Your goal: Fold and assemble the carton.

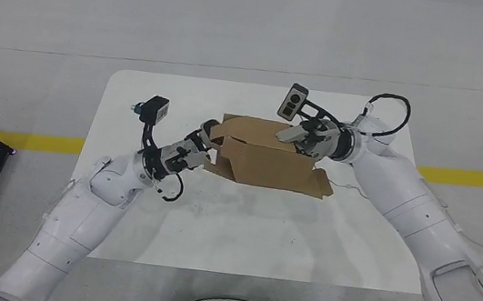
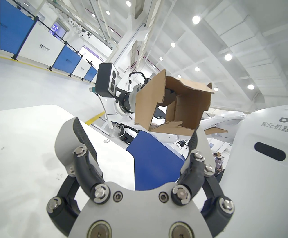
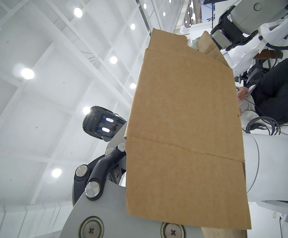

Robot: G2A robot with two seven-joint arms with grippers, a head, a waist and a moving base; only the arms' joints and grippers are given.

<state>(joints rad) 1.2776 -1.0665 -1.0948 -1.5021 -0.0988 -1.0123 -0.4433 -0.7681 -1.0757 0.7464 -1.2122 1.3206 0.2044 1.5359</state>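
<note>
Holding the left gripper's (image 2: 136, 126) fingers (image 2: 86, 140) wide apart, just beside the half-open brown cardboard carton's (image 1: 263, 158) left end; suspending that carton over the white rectangular table's (image 1: 213, 229) middle, towards its far edge; clamping the right gripper's (image 1: 291, 137) fingers on its far-right top flap.

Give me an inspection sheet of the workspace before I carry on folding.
Surface: white table, rounded corners.
Job's things: brown carton, partly opened, end flaps loose.
Clutter: nothing seen.
End effectors: left end effector open, at the carton's end; right end effector shut on a carton panel.
Cables: thin white cable on the table beside the right arm; black cable loop at that wrist.
Surroundings: grey floor with a yellow line.
</note>
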